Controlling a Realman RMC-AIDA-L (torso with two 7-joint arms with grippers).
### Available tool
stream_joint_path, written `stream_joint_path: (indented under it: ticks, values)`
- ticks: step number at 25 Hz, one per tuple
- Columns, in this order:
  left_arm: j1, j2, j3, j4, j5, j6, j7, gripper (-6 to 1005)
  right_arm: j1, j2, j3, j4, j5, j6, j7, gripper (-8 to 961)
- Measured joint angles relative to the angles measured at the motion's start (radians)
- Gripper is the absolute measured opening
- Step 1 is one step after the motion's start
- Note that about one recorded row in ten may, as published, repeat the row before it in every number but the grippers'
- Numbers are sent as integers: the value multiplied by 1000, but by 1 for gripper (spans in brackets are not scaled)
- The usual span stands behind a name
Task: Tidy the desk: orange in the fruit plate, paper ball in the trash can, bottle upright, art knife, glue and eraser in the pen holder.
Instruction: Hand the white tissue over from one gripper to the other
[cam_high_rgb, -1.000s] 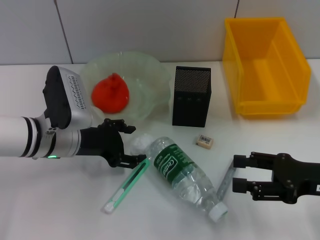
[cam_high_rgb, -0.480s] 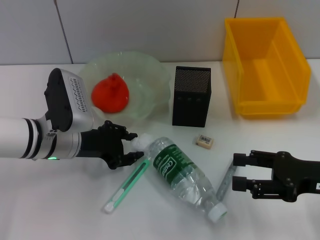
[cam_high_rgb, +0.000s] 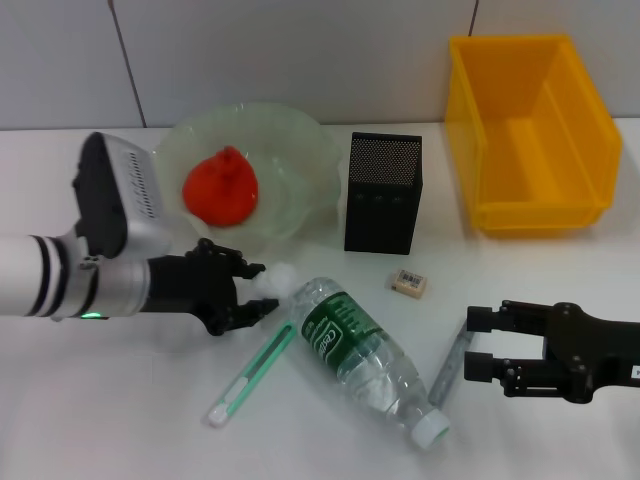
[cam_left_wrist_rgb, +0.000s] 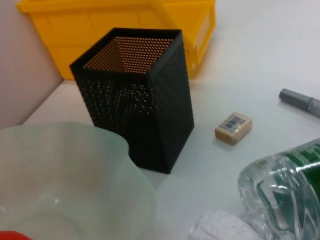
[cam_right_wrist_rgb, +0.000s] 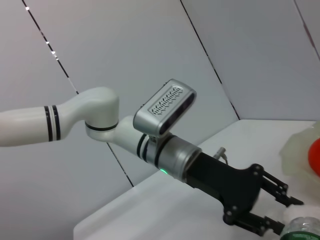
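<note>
Paper was the job in hand: the left gripper sat low on the desk with its fingers around the paper ball, near the fruit plate and the lying bottle. Whether the fingers had closed tight on it could not be told. The orange was already in the plate. The right gripper waited open and empty on the right side of the desk, beside a grey pen-like thing. The eraser lay near the pen holder. Next, the ball would need to be squeezed, lifted and carried far over to the trash can.
</note>
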Motion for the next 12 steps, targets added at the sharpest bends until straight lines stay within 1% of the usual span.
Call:
stream_joint_path:
  ticks: [3, 4, 6, 8, 12]
  values:
    - [25, 2, -21, 37, -5, 26, -14, 441, 0, 0, 0, 0, -1, 5, 0, 785]
    - [54, 3, -57, 79, -22, 66, -21, 443, 0, 0, 0, 0, -1, 6, 0, 785]
    - [80, 5, -104, 114, -52, 133, -25, 440, 0, 0, 0, 0, -1, 6, 0, 785]
    - [94, 6, -140, 133, -72, 188, -28, 437, 1, 0, 0, 0, 0, 6, 0, 785]
    - [103, 8, -278, 145, -103, 362, -37, 434, 3, 0, 7, 0, 4, 7, 0, 785]
